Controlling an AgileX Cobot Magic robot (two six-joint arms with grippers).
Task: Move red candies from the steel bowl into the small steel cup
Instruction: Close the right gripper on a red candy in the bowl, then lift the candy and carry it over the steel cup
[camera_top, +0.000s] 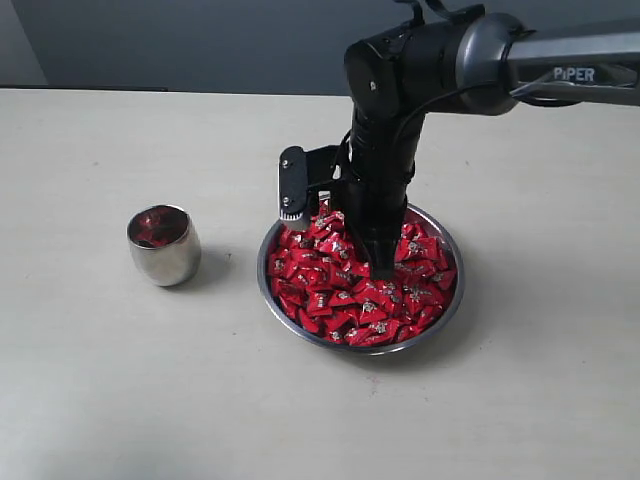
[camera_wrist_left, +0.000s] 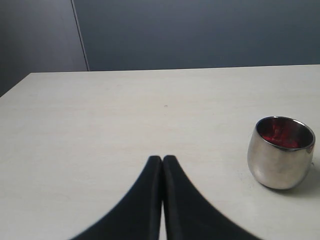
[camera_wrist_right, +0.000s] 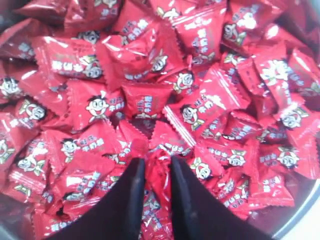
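Note:
The steel bowl (camera_top: 447, 300) sits right of centre, heaped with red candies (camera_top: 330, 290). My right gripper (camera_top: 381, 268) reaches straight down into the pile. In the right wrist view its black fingers (camera_wrist_right: 134, 192) pinch one red candy (camera_wrist_right: 158, 172), so my right gripper (camera_wrist_right: 157, 161) is shut on it among the other red candies (camera_wrist_right: 145, 100). The small steel cup (camera_top: 164, 246) stands left of the bowl with red showing inside. In the left wrist view, the left gripper (camera_wrist_left: 162, 159) hovers well above bare table, jaws pressed together, with the small steel cup (camera_wrist_left: 280, 155) off to its side.
The pale table (camera_top: 100, 380) spreads wide around the bowl and the cup. A grey wall (camera_top: 200, 40) closes off the far edge. The right arm (camera_top: 560, 65) comes in from the upper right above the bowl.

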